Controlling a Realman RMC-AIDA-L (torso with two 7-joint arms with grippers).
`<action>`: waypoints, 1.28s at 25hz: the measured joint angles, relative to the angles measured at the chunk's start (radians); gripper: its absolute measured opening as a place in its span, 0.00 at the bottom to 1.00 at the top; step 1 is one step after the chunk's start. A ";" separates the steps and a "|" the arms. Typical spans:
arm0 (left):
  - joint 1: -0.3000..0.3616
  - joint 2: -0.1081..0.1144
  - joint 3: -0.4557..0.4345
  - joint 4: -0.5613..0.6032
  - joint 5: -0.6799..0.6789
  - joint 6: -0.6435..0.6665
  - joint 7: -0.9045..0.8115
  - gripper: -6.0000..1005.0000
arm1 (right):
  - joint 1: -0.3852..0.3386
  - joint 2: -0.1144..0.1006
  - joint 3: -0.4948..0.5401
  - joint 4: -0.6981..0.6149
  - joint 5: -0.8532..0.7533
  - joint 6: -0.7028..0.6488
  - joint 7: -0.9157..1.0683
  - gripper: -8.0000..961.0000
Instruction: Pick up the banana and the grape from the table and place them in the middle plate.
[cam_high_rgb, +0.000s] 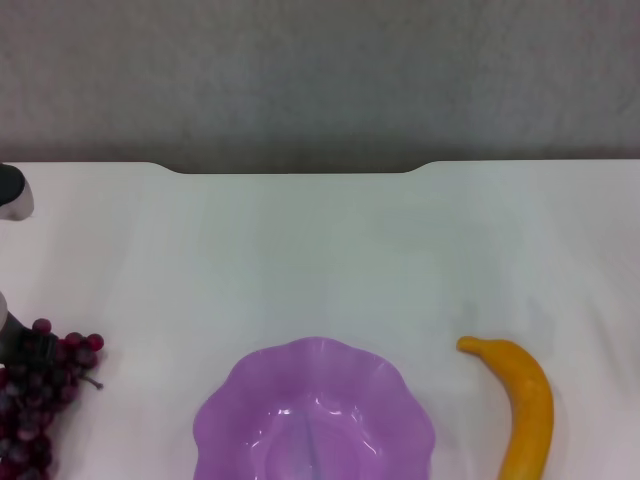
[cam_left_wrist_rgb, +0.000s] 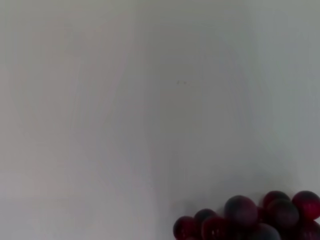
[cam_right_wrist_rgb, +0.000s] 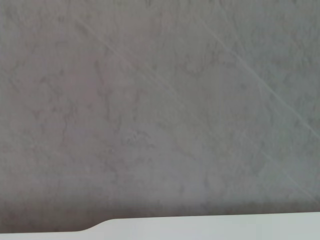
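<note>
1. Two arms belong to this robot, but only a bit of the left gripper (cam_high_rgb: 12, 335) shows, at the far left edge of the head view, right on top of the grape (cam_high_rgb: 40, 395). I cannot tell if it is open or closed.
2. No part of the right gripper shows at all. Its camera sees only grey floor (cam_right_wrist_rgb: 160, 100) and the far rim of the tabletop (cam_right_wrist_rgb: 210, 227).
3. That grape bunch lies at the lower left of the head view, on the white tabletop, well apart from the middle plate (cam_high_rgb: 225, 410).
4. I think the bunch is light, soft and floppy. Squeezing hard could squash the little balls, so grabbing the thick middle of the bunch seems best.
5. Its balls are small, round and dark red-purple, with a thin brown stem poking out.
6. Over at the lower right lies the banana (cam_high_rgb: 522, 405), long, curved and yellow-orange, near the plate but not touching it.
7. It looks smooth and stiff, maybe slippery. Its middle seems the best spot to grab.
8. Nothing lies in the shiny purple plate with its wavy rim.
</note>
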 joint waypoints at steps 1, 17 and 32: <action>0.000 0.000 0.000 0.000 0.000 -0.001 0.000 0.29 | 0.000 0.000 0.000 0.000 0.000 0.000 0.000 0.88; 0.071 -0.006 0.032 -0.216 0.001 -0.009 0.000 0.22 | 0.002 0.000 0.001 0.002 0.000 0.001 0.000 0.88; 0.186 0.014 -0.015 -0.680 0.003 -0.067 0.039 0.21 | 0.002 0.000 0.003 0.006 0.000 0.002 0.000 0.88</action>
